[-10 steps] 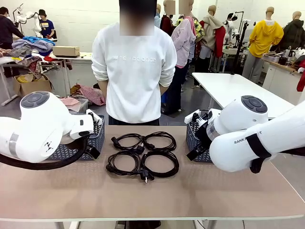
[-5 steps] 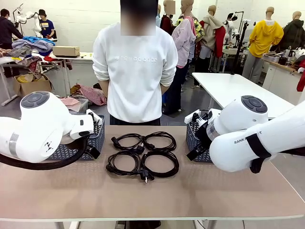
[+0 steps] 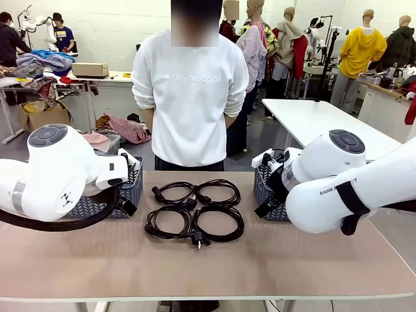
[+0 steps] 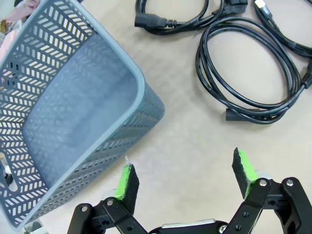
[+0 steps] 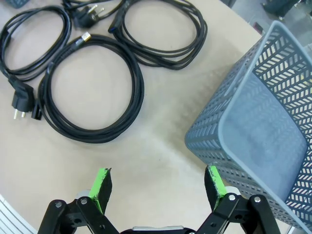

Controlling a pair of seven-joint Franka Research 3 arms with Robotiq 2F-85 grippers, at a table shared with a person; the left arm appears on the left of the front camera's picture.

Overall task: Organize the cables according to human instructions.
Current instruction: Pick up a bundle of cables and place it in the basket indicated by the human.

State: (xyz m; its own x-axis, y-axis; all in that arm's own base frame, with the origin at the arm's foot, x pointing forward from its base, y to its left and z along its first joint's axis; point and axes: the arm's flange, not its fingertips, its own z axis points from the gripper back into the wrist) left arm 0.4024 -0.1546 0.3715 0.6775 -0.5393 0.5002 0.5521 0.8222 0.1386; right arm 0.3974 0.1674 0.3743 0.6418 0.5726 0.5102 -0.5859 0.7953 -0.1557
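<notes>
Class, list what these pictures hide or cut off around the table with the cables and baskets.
- Front view: the hands of the person, tucked behind the back.
- Front view: much of the left basket, behind the left arm.
- Front view: much of the right basket, behind the right arm.
- Left wrist view: the far cables, cut by the top edge.

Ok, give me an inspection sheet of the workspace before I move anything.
Surface: tan table, cords at its centre.
Job's things: four coiled cables, close together; person at far edge, arms behind back.
Clutter: left basket and right basket, nothing seen inside.
Grippers: left gripper and right gripper, jaws open, holding nothing, above the table.
Cables: loops lie flat, plugs loose; black hose under left arm.
Surroundings: white table, clothes piles, people farther off.
</notes>
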